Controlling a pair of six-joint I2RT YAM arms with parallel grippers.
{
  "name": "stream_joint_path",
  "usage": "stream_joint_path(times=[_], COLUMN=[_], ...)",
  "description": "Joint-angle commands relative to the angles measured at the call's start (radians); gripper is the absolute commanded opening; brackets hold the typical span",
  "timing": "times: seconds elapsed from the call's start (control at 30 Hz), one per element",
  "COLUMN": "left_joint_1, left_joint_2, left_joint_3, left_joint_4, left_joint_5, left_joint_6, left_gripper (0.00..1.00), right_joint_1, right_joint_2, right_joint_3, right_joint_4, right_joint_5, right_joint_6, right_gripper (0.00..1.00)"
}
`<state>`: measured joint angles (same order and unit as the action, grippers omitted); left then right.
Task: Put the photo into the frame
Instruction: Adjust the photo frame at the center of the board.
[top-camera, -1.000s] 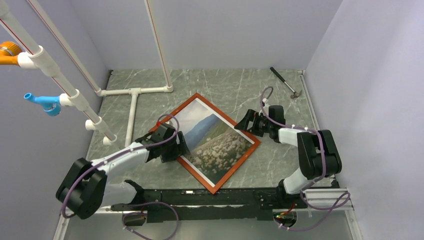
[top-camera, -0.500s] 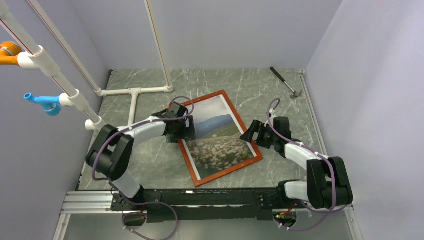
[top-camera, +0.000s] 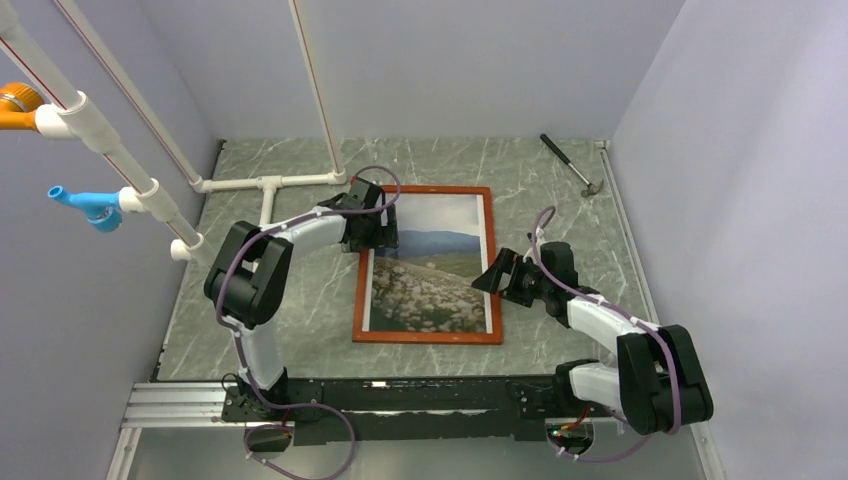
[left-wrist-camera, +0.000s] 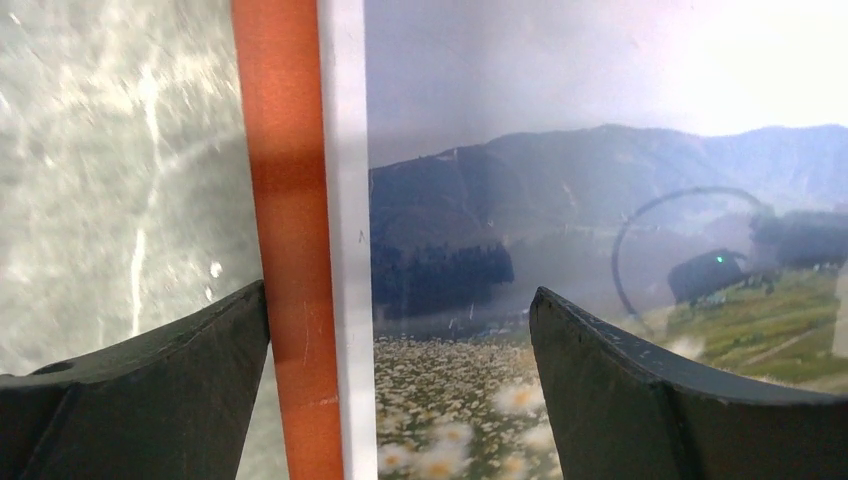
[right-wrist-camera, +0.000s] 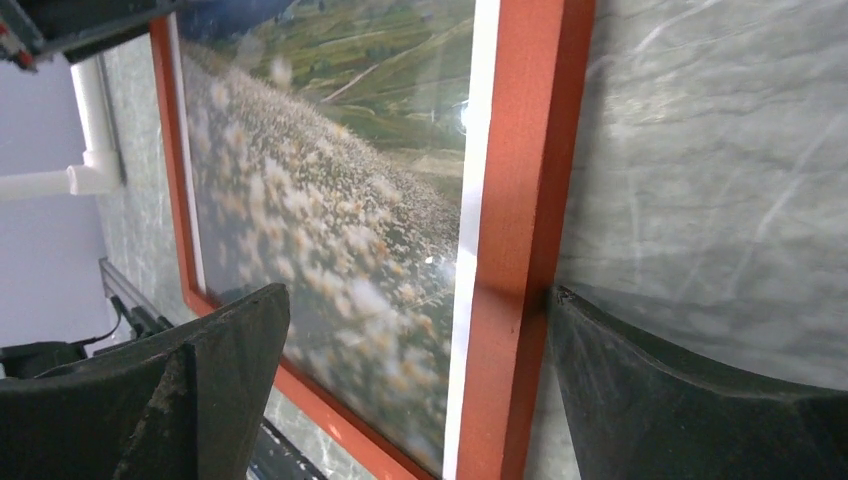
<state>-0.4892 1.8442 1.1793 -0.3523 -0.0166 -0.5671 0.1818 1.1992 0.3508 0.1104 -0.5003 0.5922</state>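
The reddish-brown frame (top-camera: 425, 338) lies flat on the marble table, square to its edges. The photo (top-camera: 432, 270) fills it, sky at the far end and flowers at the near end. My left gripper (top-camera: 380, 232) is open at the frame's left rail, near the far corner. In the left wrist view the rail (left-wrist-camera: 290, 250) and the edge of the photo (left-wrist-camera: 560, 200) lie between the spread fingers of that gripper (left-wrist-camera: 398, 292). My right gripper (top-camera: 492, 277) is open at the right rail. Its wrist view shows the rail (right-wrist-camera: 520, 200) and the photo (right-wrist-camera: 330, 180) inside the gap of the gripper (right-wrist-camera: 420, 292).
A small hammer (top-camera: 572, 165) lies at the far right corner. White PVC pipes (top-camera: 268, 185) run along the far left of the table and slant up the left wall, carrying a blue fitting (top-camera: 85, 203) and an orange one (top-camera: 18, 105). A black rail (top-camera: 400, 395) lines the near edge.
The frame with the photo has turned clockwise from a diamond position to square with the table. My left gripper swung toward the far side with it; my right gripper came nearer.
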Motion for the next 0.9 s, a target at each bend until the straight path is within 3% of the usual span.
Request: stream_joint_path(times=[0.0, 0.63, 0.87], left_joint_1=[-0.040, -0.036, -0.036], left_joint_2=[0.057, -0.204, -0.164], left_joint_3=[0.061, -0.289, -0.271], left_joint_4=[0.075, 0.068, 0.117], left_joint_5=[0.255, 0.165, 0.203], left_joint_6=[-0.033, -0.098, -0.063], left_gripper=[0.96, 0.99, 0.99], right_joint_1=[0.095, 0.090, 0.090], right_joint_2=[0.053, 0.144, 0.103], right_joint_3=[-0.031, 0.100, 0.096], right_joint_4=[-0.015, -0.106, -0.142], right_joint_5=[-0.157, -0.043, -0.049], right_joint_6=[0.110, 0.033, 0.042], right_gripper=[1.00, 1.00, 1.00])
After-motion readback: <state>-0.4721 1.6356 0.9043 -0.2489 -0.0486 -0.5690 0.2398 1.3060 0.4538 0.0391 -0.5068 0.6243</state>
